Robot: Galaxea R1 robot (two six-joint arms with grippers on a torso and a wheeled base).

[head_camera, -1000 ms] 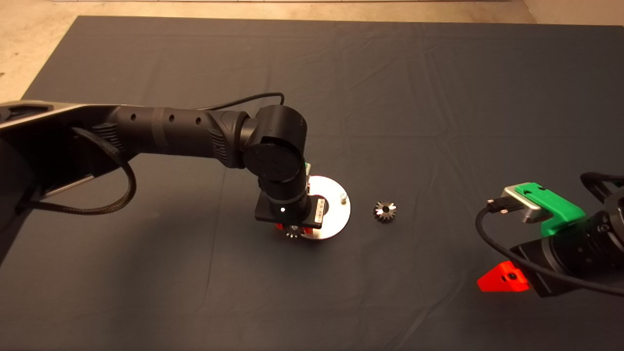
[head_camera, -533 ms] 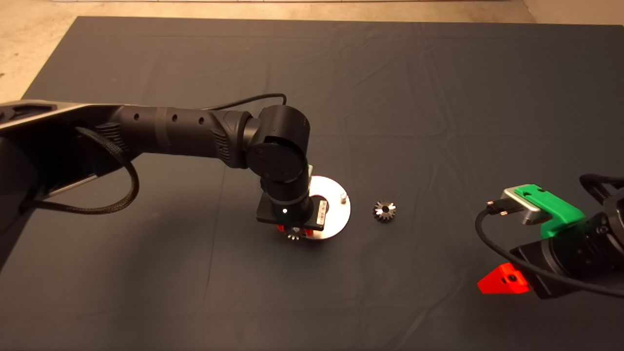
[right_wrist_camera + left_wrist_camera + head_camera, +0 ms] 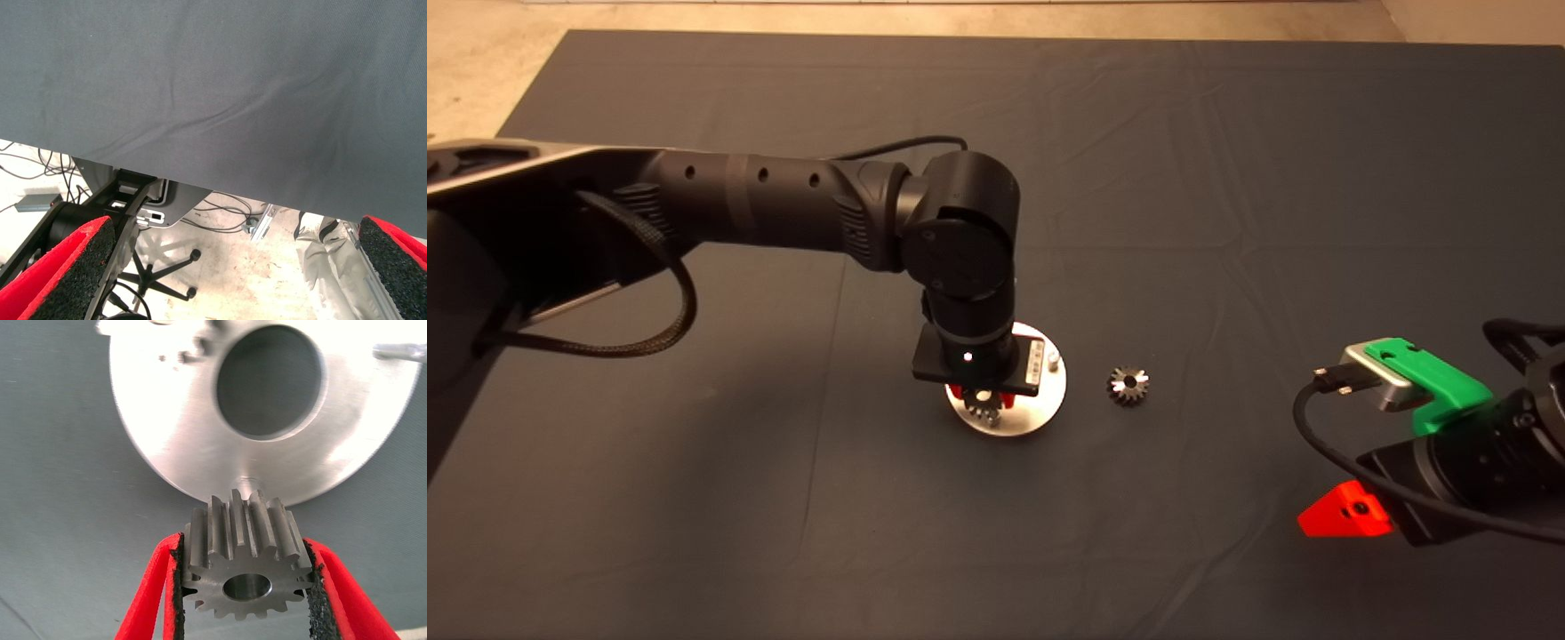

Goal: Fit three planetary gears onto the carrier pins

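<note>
Carried inward since the earlier frame, one gear is held clamped between the fingers of the left gripper just above the near rim of the white disc, apparently for lowering onto a pin, while the right gripper is kept parked, fingers spread wide and empty.

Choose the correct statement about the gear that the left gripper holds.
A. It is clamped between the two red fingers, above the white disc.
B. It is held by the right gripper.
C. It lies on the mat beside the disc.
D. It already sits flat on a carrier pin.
A: the left gripper has its red fingers shut on the gear, which hangs over the edge of the white disc; another gear lies on the mat.
</note>
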